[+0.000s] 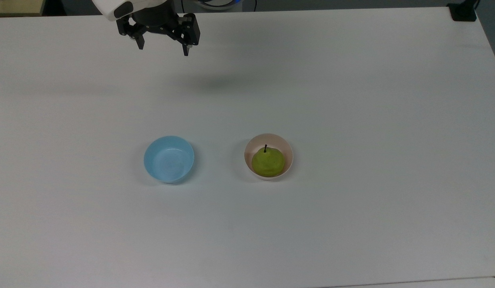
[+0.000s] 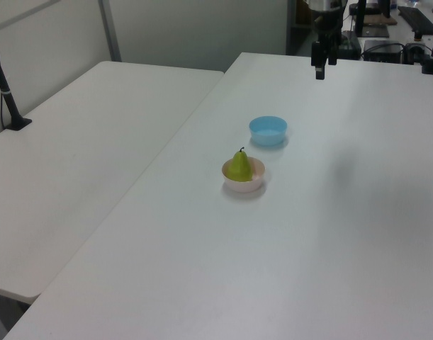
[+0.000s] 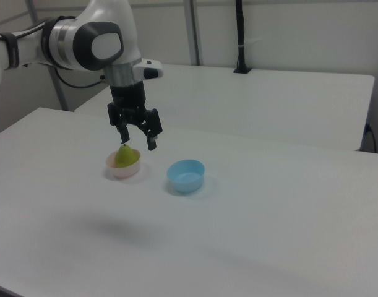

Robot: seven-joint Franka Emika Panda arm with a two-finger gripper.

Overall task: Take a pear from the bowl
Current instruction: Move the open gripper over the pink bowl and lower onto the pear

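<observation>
A yellow-green pear [image 1: 268,162] with a short dark stem stands upright in the pale pink bowl [image 1: 286,149], right of centre on the table in the top view. The left view shows the pear [image 2: 238,166] rising above the bowl's rim [image 2: 253,184]. In the right view the pear [image 3: 124,156] and bowl [image 3: 124,170] lie in full view. My gripper [image 1: 163,48] hangs open and empty high above the table, far from the bowl toward the top view's upper left; it also appears as gripper [image 2: 320,69] and gripper [image 3: 138,140].
An empty light blue bowl [image 1: 169,159] sits to the top view's left of the pink one. The white table [image 1: 351,224] is bare elsewhere. A second white table [image 2: 74,156] adjoins it, with a black post [image 2: 7,92] clamped on its edge.
</observation>
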